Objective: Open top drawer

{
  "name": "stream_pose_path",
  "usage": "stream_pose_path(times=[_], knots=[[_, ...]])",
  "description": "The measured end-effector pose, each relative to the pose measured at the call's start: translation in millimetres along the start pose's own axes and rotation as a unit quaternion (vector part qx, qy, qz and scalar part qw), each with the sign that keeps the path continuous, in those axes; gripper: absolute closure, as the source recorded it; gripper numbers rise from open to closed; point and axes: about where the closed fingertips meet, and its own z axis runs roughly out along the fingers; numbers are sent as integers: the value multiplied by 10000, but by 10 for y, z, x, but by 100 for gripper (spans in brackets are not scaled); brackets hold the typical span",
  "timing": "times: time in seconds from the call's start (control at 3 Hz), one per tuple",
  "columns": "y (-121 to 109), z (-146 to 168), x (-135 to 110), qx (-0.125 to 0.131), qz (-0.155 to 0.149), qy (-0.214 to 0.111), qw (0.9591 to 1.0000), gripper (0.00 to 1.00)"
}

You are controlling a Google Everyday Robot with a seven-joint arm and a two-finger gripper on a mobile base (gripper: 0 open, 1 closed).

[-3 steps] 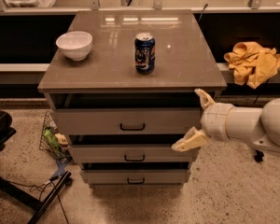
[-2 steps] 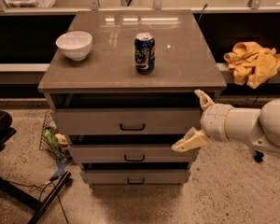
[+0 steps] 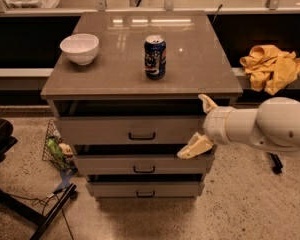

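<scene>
1. Speckled floor surrounds a low cabinet whose flat top serves as the table. A dark shelf runs behind its rear edge.
2. Top drawer: located directly under the front edge of the table, above two lower drawers. A dark gap shows between its front panel and the table edge. The front appears to stand slightly proud of the lower fronts, so it is judged to be cracked open at most, not fully extended.
3. White arm: enters from beyond the right edge of the table.
4. Tool: positioned at the front right corner of the table, against the right end of the top drawer front. State: released, grasping nothing. One of the fingers lies below the panel and the other above it, so the jaws straddle the panel end. Contact cannot be confirmed.
5. Yellow cloth: on the ledge past the right edge.
6. White bowl: near the left edge, toward the rear.
7. Can: upright, near the table centre.
8. Bar handle: centred on the drawer front, well apart from the tool.
9. Step in hand: engaging the drawer front.
10. Next move: secure a hold on the panel end, or shift to the handle, then pull straight outward from the front edge.
</scene>
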Motion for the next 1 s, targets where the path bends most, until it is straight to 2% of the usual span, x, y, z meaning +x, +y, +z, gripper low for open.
stream_pose_path(times=[0.33, 1.0], knots=[[15, 182, 84, -110, -117, 246, 9996, 0], [38, 214, 57, -177, -175, 250, 9994, 0]])
